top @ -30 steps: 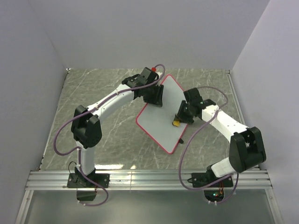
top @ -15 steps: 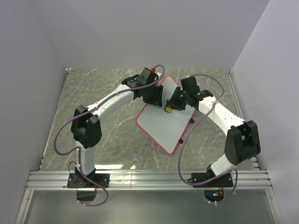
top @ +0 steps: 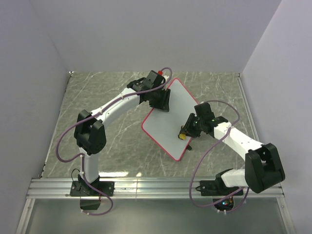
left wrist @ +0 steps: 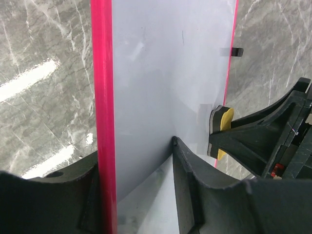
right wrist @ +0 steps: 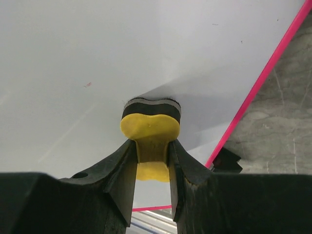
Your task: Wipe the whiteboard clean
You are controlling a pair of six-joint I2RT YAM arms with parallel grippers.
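The whiteboard, white with a thin pink-red frame, lies slanted on the marble table. My left gripper is shut on its far left edge; in the left wrist view its fingers clamp the board at the frame. My right gripper is shut on the yellow bone-shaped eraser and presses it on the board near the near right edge. The right wrist view shows the eraser on the white surface, with one tiny red speck left of it.
A black foot sticks out from the board's right edge. The marble table is bounded by grey walls at left, back and right. A metal rail runs along the near edge by the arm bases.
My right gripper has wiped the eraser up to the board's far part and back down to its near right edge. The left gripper and the board have stayed in place.
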